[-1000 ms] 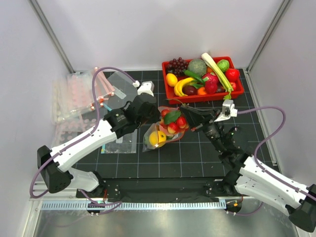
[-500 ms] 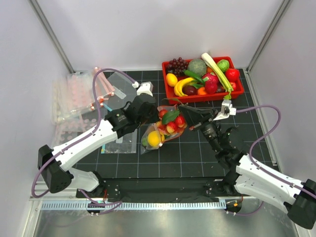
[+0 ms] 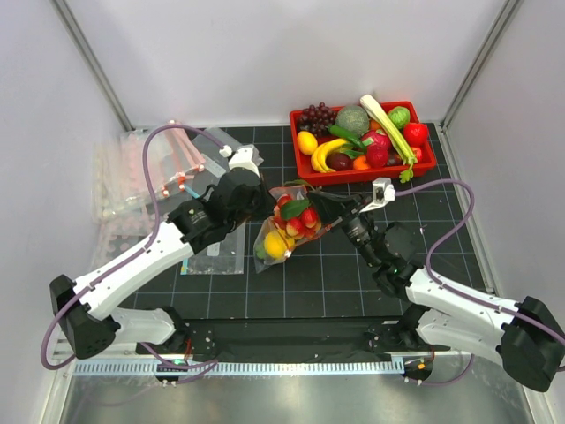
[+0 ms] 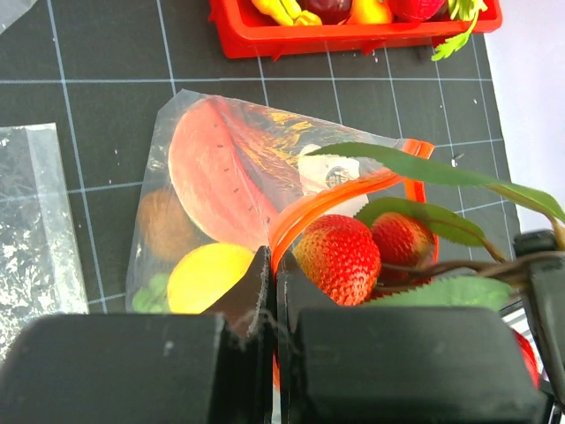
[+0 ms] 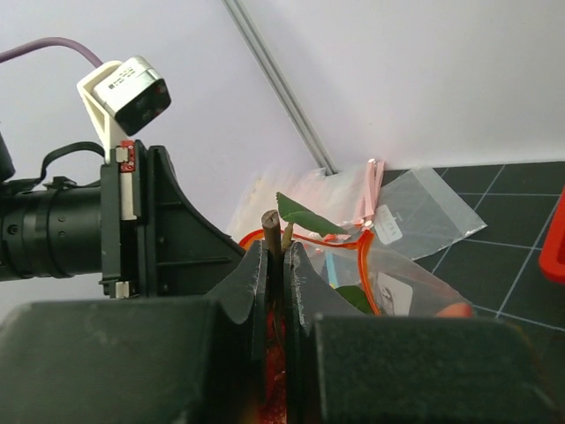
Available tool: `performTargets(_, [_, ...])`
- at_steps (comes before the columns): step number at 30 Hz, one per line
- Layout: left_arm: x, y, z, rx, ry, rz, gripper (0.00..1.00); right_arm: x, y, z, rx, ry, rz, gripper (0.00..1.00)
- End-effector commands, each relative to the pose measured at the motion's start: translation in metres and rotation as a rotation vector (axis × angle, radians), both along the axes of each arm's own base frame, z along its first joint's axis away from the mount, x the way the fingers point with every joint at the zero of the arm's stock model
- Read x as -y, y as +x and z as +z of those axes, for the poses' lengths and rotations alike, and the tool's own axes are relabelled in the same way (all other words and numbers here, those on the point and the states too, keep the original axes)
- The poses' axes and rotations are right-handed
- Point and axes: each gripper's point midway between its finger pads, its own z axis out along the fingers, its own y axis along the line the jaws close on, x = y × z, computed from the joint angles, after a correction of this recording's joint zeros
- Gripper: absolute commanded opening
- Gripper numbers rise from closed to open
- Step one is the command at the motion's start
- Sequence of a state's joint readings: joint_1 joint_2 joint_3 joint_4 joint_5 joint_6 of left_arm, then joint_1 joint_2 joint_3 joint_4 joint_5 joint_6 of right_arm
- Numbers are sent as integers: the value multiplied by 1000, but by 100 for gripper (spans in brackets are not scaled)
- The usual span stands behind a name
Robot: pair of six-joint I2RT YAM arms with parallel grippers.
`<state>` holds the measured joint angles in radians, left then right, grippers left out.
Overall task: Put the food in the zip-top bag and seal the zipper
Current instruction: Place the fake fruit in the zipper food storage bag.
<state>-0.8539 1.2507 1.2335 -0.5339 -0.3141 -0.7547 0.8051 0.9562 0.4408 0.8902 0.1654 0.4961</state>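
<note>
The clear zip-top bag (image 3: pixel 275 240) hangs tilted above the mat with its red-orange zipper (image 4: pixel 335 196) gaping. Inside show a watermelon wedge (image 4: pixel 212 172), a yellow round fruit (image 4: pixel 207 278) and a small dark-orange piece (image 4: pixel 163 225). My left gripper (image 3: pixel 267 204) is shut on the zipper strip at the mouth's near edge (image 4: pixel 274 265). My right gripper (image 3: pixel 316 206) is shut on the brown stem (image 5: pixel 272 228) of a leafy strawberry sprig (image 4: pixel 340 256). The strawberries hang in the bag's mouth, and their leaves stick out over the rim.
A red bin (image 3: pixel 371 174) of toy produce, with grapes and celery, stands at the back right. Spare clear bags with pink strips (image 3: pixel 132 172) lie at the left. Another flat clear bag (image 3: pixel 216 256) lies just left of the task bag. The left arm's wrist camera (image 5: pixel 124 88) is close beside my right fingers.
Both grippers have shifted slightly left. The right gripper has carried the strawberry sprig further into the bag's mouth. The bag has moved slightly with them.
</note>
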Motion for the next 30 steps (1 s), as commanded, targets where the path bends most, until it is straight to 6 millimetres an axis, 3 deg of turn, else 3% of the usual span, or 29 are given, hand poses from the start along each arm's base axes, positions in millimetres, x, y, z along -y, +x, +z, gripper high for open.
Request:
performTargets(1, [-2,2,16,48,-30,-5,1,11,-1,26,91,37,-52,1])
performTargets(5, [-2,3,14,45,-19,1,1,4,-4,28,97,-18,-31,1])
performTargets(10, [-3,3,15,47,-22,3,0,-9,-6,16,85,-55,-22,1])
performTargets(19, [7,-7,24,30,-53,-73,0,-25,12,-9,45,-179,-89,1])
performTargets(26, [-10,-7,45,84,-50,-27,1,-61,10,-39,38,-350,-125,1])
performTargets(27, [-12,-7,47,89,-45,-22,1,-73,5,-50,31,-392,-105,1])
performTargets(29, [-16,-7,46,94,-31,-15,1,-83,4,-51,23,-413,-108,1])
performTargets(30, [-17,-7,46,96,-31,-12,1,-90,3,-65,-1,-461,-94,1])
